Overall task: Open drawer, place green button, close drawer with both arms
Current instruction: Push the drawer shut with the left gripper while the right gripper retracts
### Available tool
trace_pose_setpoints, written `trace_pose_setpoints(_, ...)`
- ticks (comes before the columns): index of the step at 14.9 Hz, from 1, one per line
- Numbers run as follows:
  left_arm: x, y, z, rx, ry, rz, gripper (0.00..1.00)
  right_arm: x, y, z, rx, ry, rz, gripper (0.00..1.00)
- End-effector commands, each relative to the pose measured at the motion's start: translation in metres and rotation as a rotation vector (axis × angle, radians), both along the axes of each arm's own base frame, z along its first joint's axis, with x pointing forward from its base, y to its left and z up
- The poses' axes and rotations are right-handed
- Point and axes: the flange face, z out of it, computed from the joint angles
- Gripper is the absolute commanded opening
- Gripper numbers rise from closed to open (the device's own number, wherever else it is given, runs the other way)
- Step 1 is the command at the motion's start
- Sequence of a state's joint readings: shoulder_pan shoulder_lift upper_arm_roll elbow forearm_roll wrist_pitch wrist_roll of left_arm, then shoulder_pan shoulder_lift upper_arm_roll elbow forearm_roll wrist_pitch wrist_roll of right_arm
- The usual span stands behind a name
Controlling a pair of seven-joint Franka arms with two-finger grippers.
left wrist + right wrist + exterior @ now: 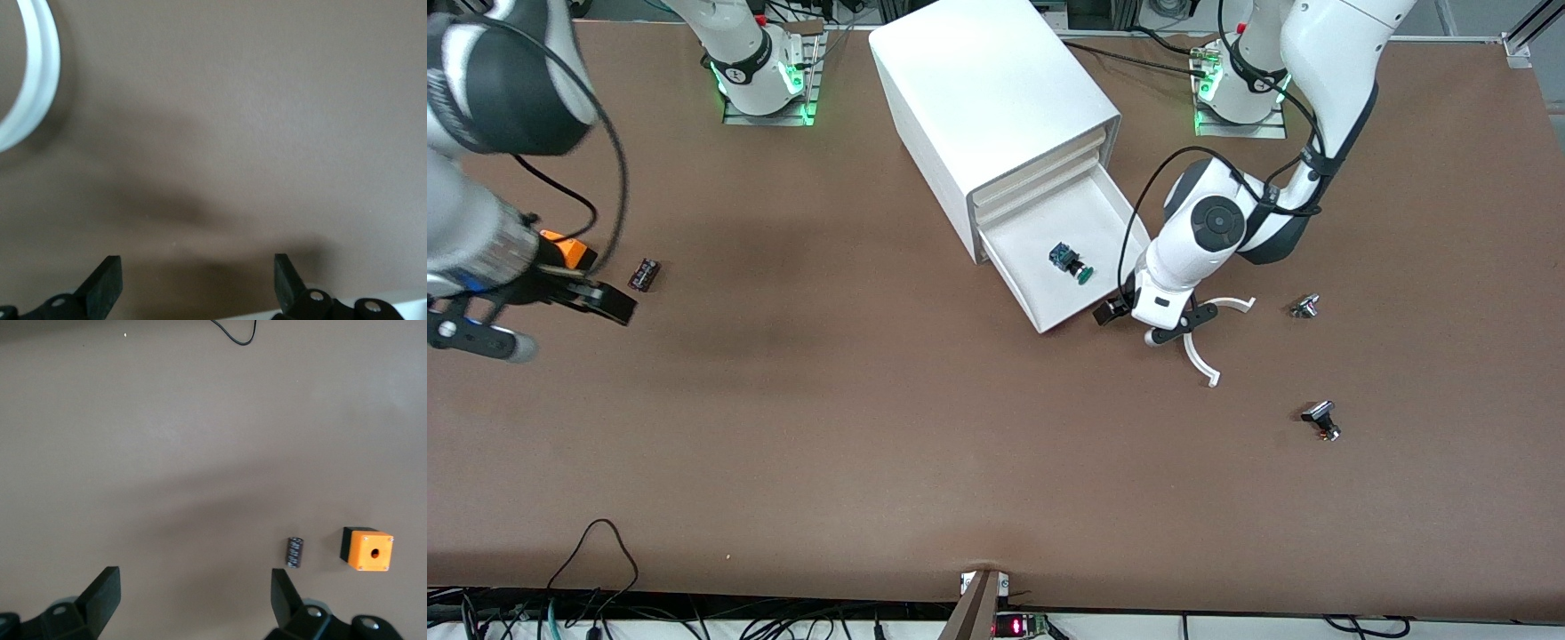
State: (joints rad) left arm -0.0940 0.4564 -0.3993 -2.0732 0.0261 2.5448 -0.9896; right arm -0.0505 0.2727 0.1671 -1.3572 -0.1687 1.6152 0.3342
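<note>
The lowest drawer (pixel 1072 313) of the white cabinet (pixel 978 80) is pulled out. The green-capped button (pixel 1072 262) lies on its side inside the drawer. My left gripper (pixel 1152 327) is open and empty, low over the table just beside the drawer's front corner, toward the left arm's end. In the left wrist view the gripper (pixel 197 280) is open over bare brown table. My right gripper (pixel 560 324) is open and empty, raised over the table at the right arm's end. In the right wrist view it (pixel 197 593) is open over the table.
A white curved piece (pixel 1202 360) lies on the table by the left gripper; it also shows in the left wrist view (pixel 37 80). Two silver-and-black knobs (pixel 1304 307) (pixel 1323 420) lie toward the left arm's end. A small black part (pixel 644 274) (pixel 295 551) and an orange box (pixel 569 251) (pixel 368 549) lie near the right gripper.
</note>
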Motion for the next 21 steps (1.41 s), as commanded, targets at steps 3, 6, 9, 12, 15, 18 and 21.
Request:
trace_pose_setpoints(3, -0.026, -0.022, -0.009, 0.029, 0.018, -0.009, 1.0, -0.026, -0.074, 0.011, 0.023, 0.035, 0.082, 1.0)
trace_pose_setpoints(6, -0.04, -0.03, -0.015, 0.04, 0.047, -0.023, 1.0, -0.031, -0.1, 0.018, 0.151, 0.003, 0.04, 1.0)
trace_pose_setpoints(9, -0.067, -0.058, -0.013, 0.034, 0.073, -0.084, 1.0, -0.037, -0.101, 0.028, 0.149, -0.001, 0.082, 1.0)
trace_pose_setpoints(12, -0.099, -0.093, -0.009, 0.024, 0.088, -0.157, 1.0, -0.046, -0.097, 0.04, 0.093, 0.009, 0.102, 1.0)
trace_pose_setpoints(15, -0.129, -0.115, -0.012, 0.012, 0.12, -0.196, 1.0, -0.051, -0.094, 0.036, 0.069, 0.042, 0.112, 1.0)
trace_pose_setpoints(18, -0.146, -0.126, -0.016, -0.015, 0.169, -0.176, 1.0, -0.052, -0.104, 0.032, 0.067, 0.061, 0.092, 1.0)
trace_pose_setpoints(21, -0.148, -0.126, -0.018, -0.013, 0.173, -0.182, 1.0, -0.047, -0.109, 0.028, 0.075, 0.048, 0.081, 1.0)
